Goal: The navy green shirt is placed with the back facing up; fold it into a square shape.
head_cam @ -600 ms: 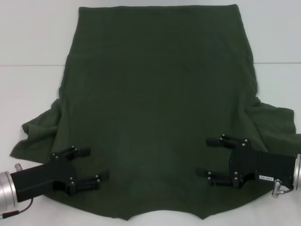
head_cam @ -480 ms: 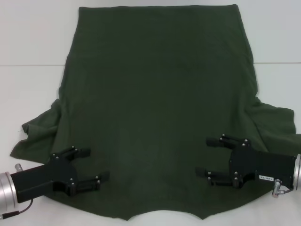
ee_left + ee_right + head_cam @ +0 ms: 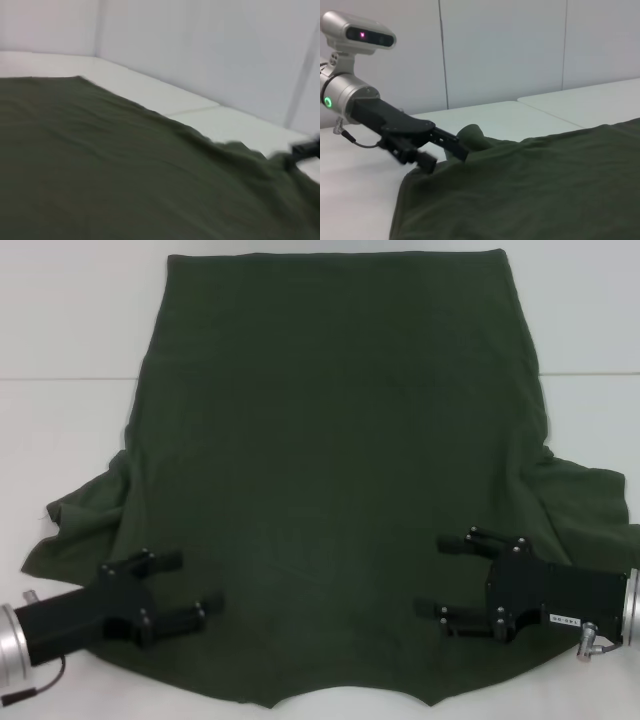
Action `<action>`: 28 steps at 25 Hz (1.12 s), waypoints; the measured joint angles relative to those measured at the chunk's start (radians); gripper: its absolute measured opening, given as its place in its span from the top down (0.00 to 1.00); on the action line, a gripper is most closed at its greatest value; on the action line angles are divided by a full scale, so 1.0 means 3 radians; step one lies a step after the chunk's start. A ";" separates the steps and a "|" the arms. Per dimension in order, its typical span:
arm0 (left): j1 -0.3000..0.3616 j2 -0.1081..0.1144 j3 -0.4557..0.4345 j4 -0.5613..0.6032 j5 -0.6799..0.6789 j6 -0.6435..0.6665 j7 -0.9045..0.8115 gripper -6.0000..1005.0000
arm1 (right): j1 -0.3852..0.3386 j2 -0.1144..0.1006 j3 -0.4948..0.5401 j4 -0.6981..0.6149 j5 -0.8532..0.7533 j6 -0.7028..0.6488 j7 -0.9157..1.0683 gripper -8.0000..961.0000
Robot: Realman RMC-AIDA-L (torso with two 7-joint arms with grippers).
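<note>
No fold yet: the navy green shirt [image 3: 335, 490] lies flat on the worktop [image 3: 70, 330]; left gripper [image 3: 185, 590] and right gripper [image 3: 440, 575] hover spread, empty, over its near corners.

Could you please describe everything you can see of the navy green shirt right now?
The navy green shirt is a large, dark olive-green garment of soft-looking fabric, spread nearly flat on the white table with its plain side up. One straight edge lies far from the robot; both short sleeves spread sideways, slightly rumpled. The near edge shows a shallow curve. The left gripper and right gripper, both open, sit low over its near corners; contact cannot be confirmed.
</note>
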 joint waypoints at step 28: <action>-0.0497 0.0487 -0.0064 0.0400 0.0919 -0.0938 -0.2910 0.14 | -0.0046 -0.0005 -0.0042 0.0077 -0.0006 -0.0003 0.0015 0.07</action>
